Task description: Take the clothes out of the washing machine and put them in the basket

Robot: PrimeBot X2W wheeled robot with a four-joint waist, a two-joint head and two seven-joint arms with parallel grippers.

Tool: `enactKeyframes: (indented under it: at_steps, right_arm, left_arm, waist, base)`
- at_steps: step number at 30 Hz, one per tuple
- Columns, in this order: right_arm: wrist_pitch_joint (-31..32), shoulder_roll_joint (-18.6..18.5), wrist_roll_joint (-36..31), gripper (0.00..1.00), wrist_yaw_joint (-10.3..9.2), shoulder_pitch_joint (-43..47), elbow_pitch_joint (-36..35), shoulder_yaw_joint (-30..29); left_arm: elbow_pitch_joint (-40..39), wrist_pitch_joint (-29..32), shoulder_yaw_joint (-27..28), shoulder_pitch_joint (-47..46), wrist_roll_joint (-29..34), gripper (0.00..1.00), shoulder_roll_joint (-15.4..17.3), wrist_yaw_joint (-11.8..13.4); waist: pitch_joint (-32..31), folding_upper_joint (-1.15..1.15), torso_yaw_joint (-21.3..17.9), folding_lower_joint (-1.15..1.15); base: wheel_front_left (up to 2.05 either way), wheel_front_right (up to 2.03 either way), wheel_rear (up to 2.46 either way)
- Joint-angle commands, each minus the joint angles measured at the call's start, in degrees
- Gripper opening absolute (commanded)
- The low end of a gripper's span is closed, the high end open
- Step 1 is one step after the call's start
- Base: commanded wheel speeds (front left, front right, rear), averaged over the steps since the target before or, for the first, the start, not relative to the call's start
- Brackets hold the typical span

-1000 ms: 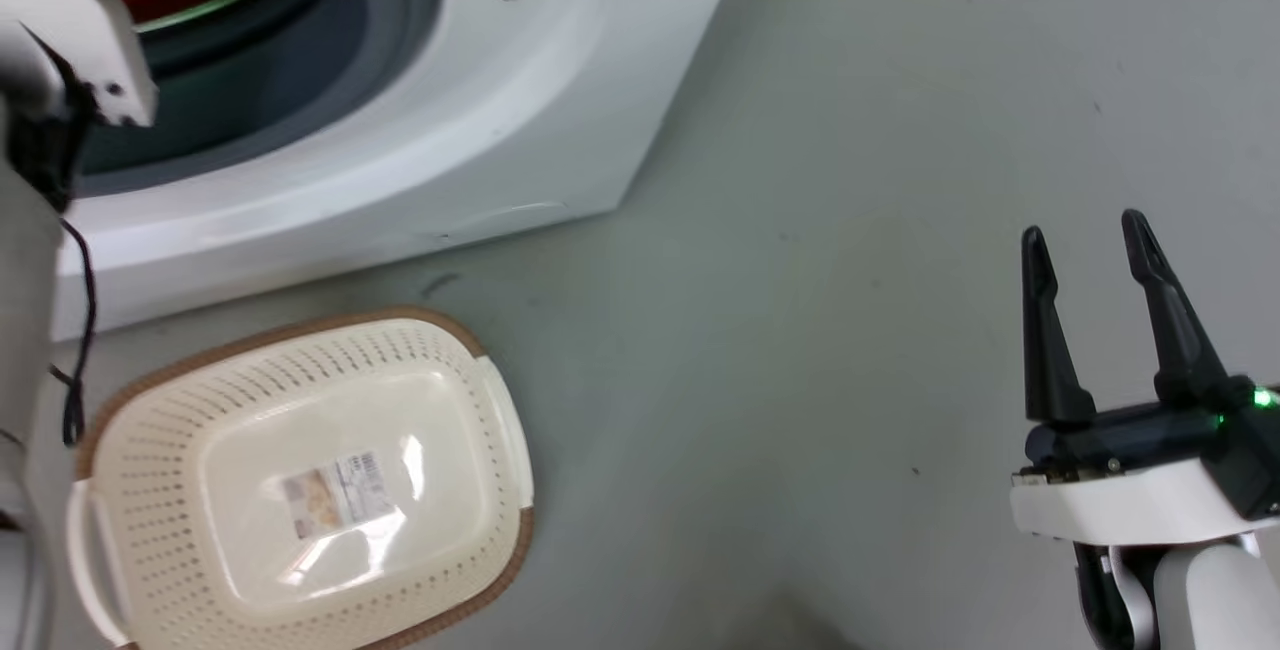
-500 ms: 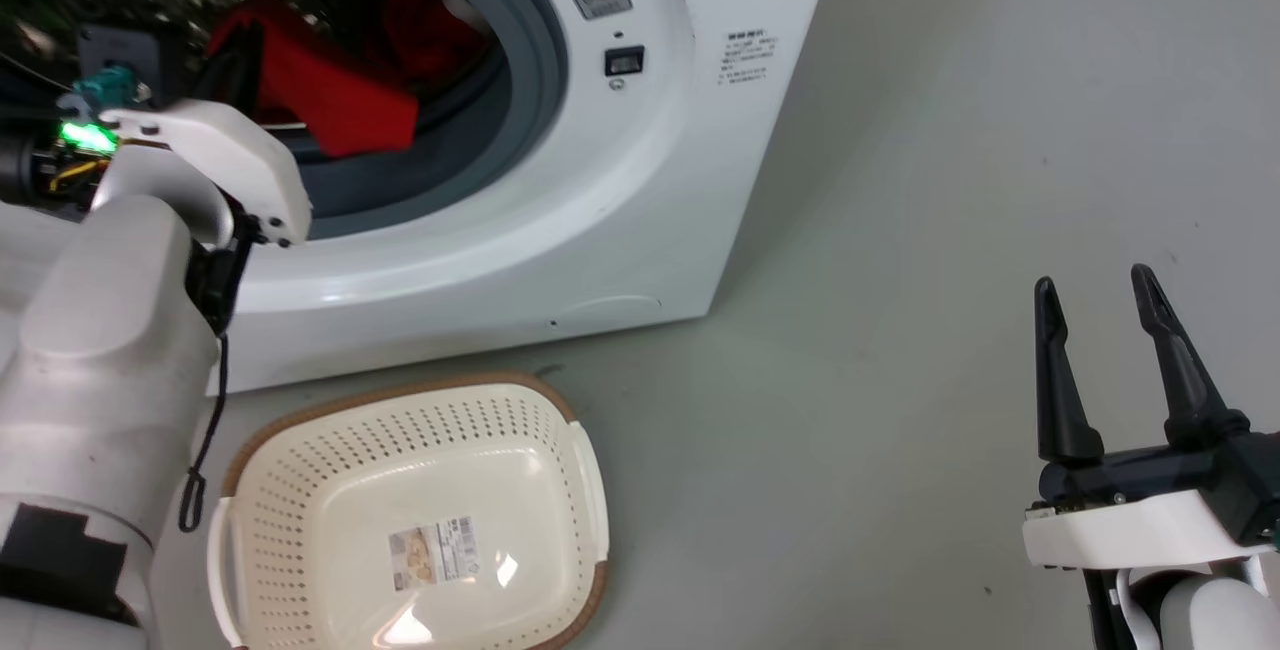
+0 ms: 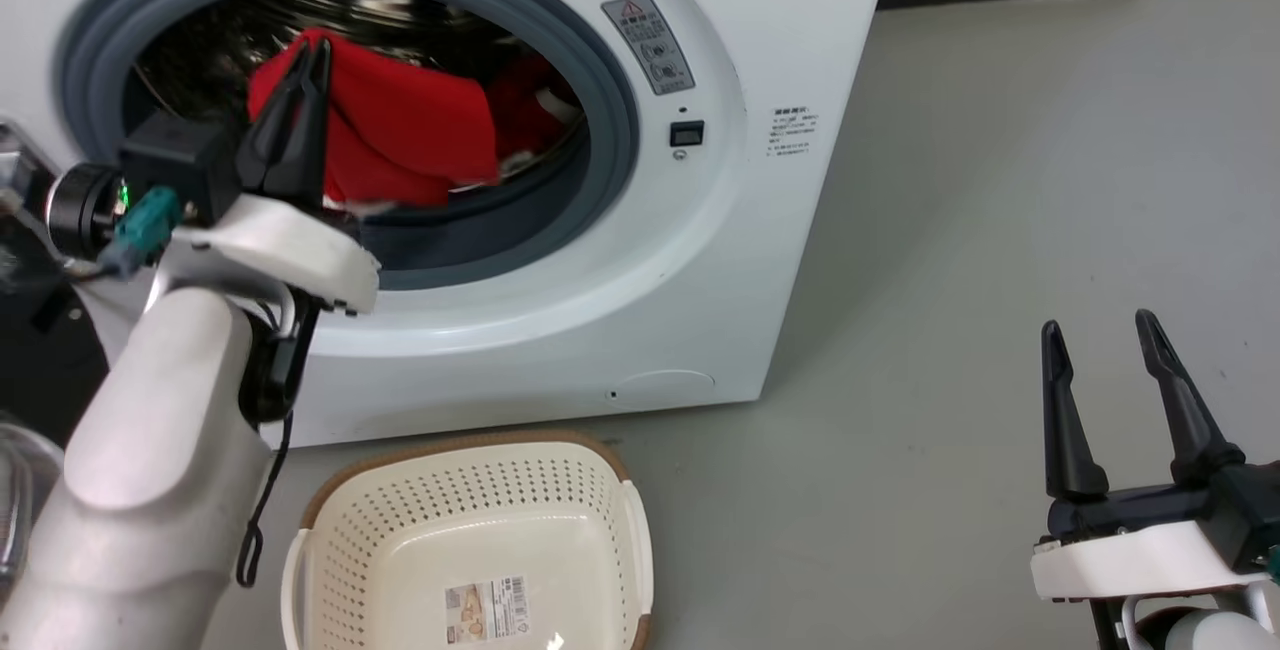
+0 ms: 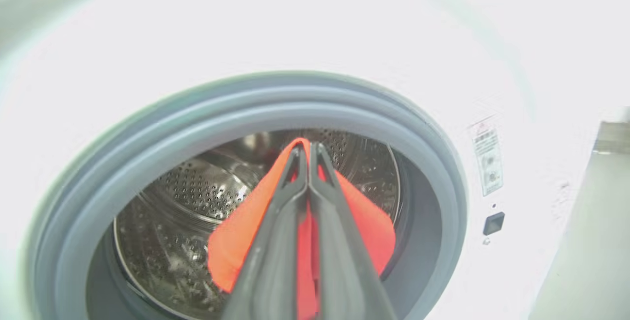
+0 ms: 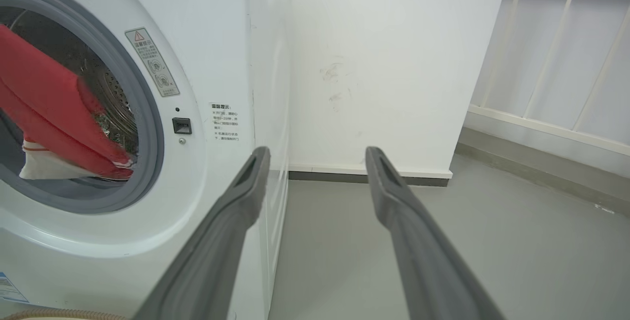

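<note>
Clothes (image 3: 400, 130), soft red (pinched), perforated steel drum (image 4: 197, 187)

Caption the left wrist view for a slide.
The left gripper pinches a red garment at the porthole of the washing machine, steel drum behind.

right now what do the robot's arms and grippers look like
Left gripper and right gripper each have two long tapered dark fingers on a black base and white bracket. The left forearm is a pale shell with a black cable and teal connector.
</note>
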Motion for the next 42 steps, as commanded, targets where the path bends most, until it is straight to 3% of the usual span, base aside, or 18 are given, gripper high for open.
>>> enactKeyframes:
  at_steps: [1,13,21,29,42]
  right_arm:
    - [-0.1,0.0,-0.4,1.0,-0.04,0.6,0.2,-0.2]
    - [-0.1,0.0,-0.5,1.0,-0.04,2.4,1.0,-1.2]
    - [-0.1,0.0,-0.5,1.0,-0.04,3.1,1.0,-0.9]
    - [-0.1,0.0,-1.1,1.0,-0.04,1.7,-0.1,-0.5]
    - [-0.1,0.0,-2.8,1.0,-0.04,-3.7,-3.1,-0.4]
  left_arm:
    - [-3.0,-0.3,0.7,2.5,0.4,0.0,0.2,0.5]
    - [-25.0,0.8,3.3,14.5,0.6,0.0,2.0,3.7]
    - [-30.6,5.7,1.9,23.5,-1.1,0.0,3.3,5.4]
    - [-22.6,4.3,0.0,28.9,-3.0,0.0,2.8,3.6]
    - [8.3,1.5,-6.9,18.3,-1.5,0.0,-3.6,-3.9]
  waist:
    - [-1.4,0.0,1.1,0.01]
    - [-5.0,0.0,3.8,0.01]
    - [-6.1,0.0,5.0,0.01]
    - [-1.7,0.0,4.1,0.01]
    - [14.4,0.0,0.9,0.01]
  base:
    - [0.0,0.0,0.0]
    - [0.0,0.0,0.0]
    - [0.0,0.0,0.0]
    - [0.0,0.0,0.0]
    - [0.0,0.0,0.0]
